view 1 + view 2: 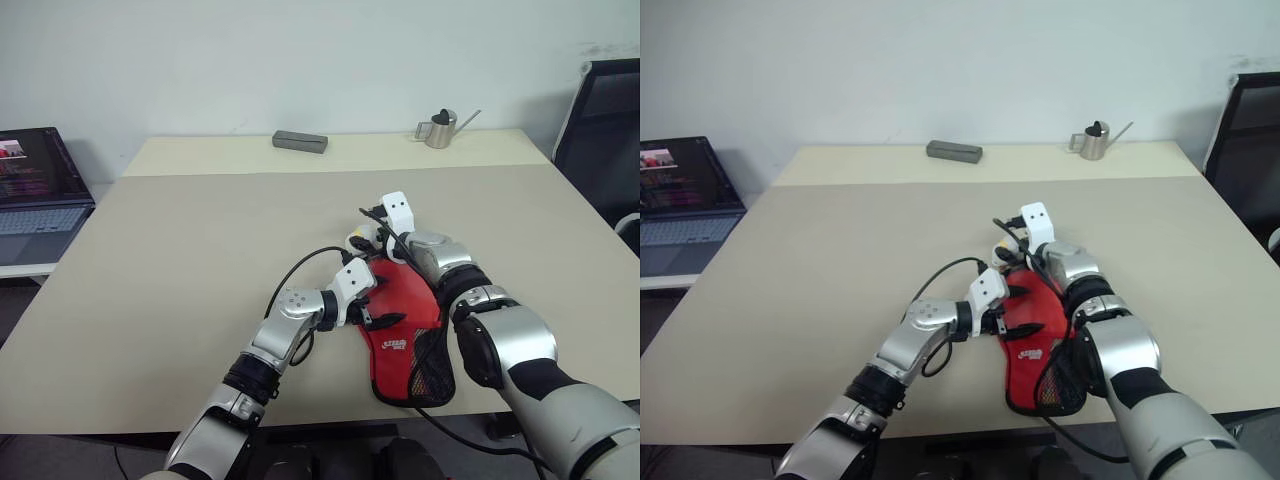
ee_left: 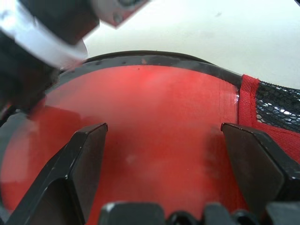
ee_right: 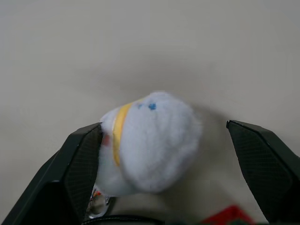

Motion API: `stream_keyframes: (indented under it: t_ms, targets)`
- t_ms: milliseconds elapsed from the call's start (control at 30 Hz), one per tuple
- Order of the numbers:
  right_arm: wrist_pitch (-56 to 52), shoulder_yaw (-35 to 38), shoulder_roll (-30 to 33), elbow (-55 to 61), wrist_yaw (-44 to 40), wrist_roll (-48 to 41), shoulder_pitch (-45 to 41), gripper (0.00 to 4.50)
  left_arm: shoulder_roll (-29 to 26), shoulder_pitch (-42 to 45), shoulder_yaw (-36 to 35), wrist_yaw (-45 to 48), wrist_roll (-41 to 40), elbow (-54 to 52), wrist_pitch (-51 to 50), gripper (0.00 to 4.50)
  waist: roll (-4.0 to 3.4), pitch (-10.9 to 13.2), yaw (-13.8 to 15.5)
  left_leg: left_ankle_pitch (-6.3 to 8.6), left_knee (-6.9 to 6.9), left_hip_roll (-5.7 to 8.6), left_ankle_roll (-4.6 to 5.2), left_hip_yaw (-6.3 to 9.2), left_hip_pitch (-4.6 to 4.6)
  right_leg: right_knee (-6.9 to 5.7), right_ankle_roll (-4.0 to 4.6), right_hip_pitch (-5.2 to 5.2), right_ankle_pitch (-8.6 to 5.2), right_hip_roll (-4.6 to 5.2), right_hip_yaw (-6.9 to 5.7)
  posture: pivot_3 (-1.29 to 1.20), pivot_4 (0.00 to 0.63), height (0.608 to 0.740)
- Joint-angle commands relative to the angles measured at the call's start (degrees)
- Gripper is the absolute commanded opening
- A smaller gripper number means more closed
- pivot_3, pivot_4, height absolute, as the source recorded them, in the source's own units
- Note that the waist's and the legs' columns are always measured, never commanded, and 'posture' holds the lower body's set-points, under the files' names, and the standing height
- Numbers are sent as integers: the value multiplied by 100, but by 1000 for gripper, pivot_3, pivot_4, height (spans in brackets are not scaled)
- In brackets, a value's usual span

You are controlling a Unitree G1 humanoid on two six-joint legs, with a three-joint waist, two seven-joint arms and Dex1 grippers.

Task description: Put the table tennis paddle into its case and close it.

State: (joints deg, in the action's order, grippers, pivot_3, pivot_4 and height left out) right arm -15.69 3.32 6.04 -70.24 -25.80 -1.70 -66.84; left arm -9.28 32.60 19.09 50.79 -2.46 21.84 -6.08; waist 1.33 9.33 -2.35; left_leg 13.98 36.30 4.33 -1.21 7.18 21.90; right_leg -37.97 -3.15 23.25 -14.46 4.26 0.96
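Observation:
The red case (image 1: 400,335) lies flat near the table's front edge, its black mesh pocket (image 1: 432,368) toward me. The table tennis paddle is hidden. My left gripper (image 1: 380,302) hovers open just over the case's red face (image 2: 154,93), one finger on each side and nothing held. My right gripper (image 3: 164,129) is open at the far end of the case. The white-yellow zipper charm (image 3: 150,140) sits loose between its fingers, close against one finger (image 3: 79,159) and well apart from the other.
A grey rectangular box (image 1: 300,141) and a small metal watering can (image 1: 438,129) stand at the table's far edge. An open laptop (image 1: 35,185) sits on a side surface at the left. A black chair (image 1: 605,130) is at the right. A black cable (image 1: 300,275) loops beside my left wrist.

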Motion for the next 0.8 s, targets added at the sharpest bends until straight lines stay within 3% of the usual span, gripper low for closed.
stream_keyframes:
  t_ms: [33, 133, 467, 567, 633, 800]
  targets:
    - [13, 50, -34, -40, 72, -8, -150, 4487, -17, -94, 161, 40, 129, -16, -49, 4246, 0, 0, 0, 0, 0, 0, 0, 0, 0, 0, 0, 0, 0, 0, 0, 0, 150, 740]
    - [63, 78, -87, -56, 148, -28, -184, 4487, -34, -102, 149, 35, 129, -25, -53, 4246, -1, -1, -1, 0, 0, 0, 0, 0, -1, 0, 0, 0, 0, 0, 0, 0, 150, 740]
    - [65, 89, -86, -18, 84, -50, -195, 1164, -24, -106, 149, 13, 134, -5, -62, 4246, -1, -1, -1, 0, 0, 0, 0, 1, 0, 0, 0, 0, 0, 0, -1, 0, 150, 740]
    - [84, 90, -67, 2, 91, -48, -190, 531, -15, -92, 161, 21, 142, 30, -52, 4246, -1, -1, -1, 0, 0, 0, 0, 1, -1, -1, 0, 0, 0, 0, 0, 0, 150, 740]
    - [100, 79, -55, 20, 93, -37, -184, 283, -5, -72, 178, 10, 169, 79, -41, 4246, -1, -1, -1, 0, 0, 0, 0, 1, -1, -1, 0, 0, 0, 0, -1, 0, 150, 740]
    - [196, 65, 9, 117, 148, -10, -181, 228, -3, -90, 251, 35, 242, 172, -6, 4246, -2, -1, 2, 0, 0, 0, 0, 1, -1, 0, 0, -1, 0, 0, -1, 0, 150, 740]
